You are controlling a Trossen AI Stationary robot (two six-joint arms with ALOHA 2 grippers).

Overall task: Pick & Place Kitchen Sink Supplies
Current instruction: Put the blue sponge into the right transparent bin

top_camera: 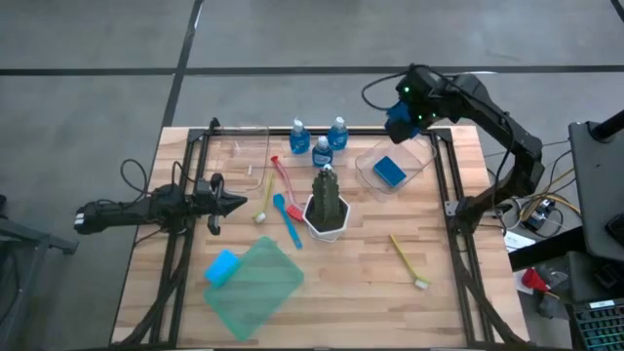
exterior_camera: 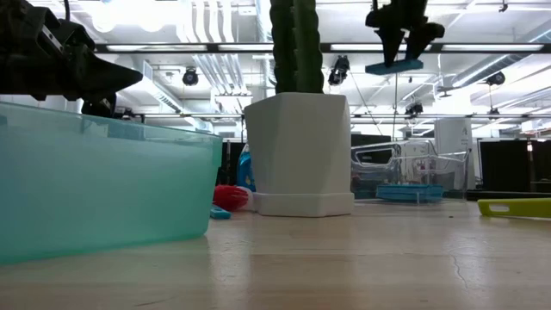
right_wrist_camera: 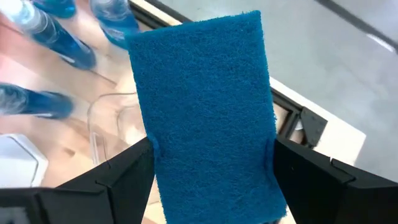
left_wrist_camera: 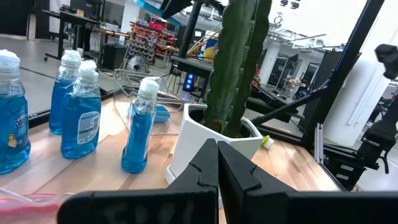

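Observation:
My right gripper (top_camera: 402,119) hangs high over the table's far right, shut on a dark-blue sponge (right_wrist_camera: 205,106). A clear tray (top_camera: 369,168) under it holds a second blue sponge (top_camera: 389,172). Three blue bottles (top_camera: 322,151) stand upright at the far middle. Red (top_camera: 283,175), yellow (top_camera: 263,200) and blue (top_camera: 290,220) brushes lie flat beside the cactus pot (top_camera: 327,205). A lime brush (top_camera: 409,261) lies near right. A light-blue sponge (top_camera: 222,267) rests by the green bin (top_camera: 258,285). My left gripper (top_camera: 234,203) is shut, left of the brushes. My right gripper pinches the dark-blue sponge between its two fingers (right_wrist_camera: 121,171), which press on its two long edges (right_wrist_camera: 155,155). The fingers come from above, pointing down. The sponge (exterior_camera: 393,65) is lifted clear, lying level under the fingertips, high above the clear tray.
A second clear tray (top_camera: 244,151) sits at the far left of the table. Black frame rails (top_camera: 185,244) run along both sides. The tall cactus (left_wrist_camera: 239,62) stands right in front of my left gripper. Bare wood lies at the near middle and right.

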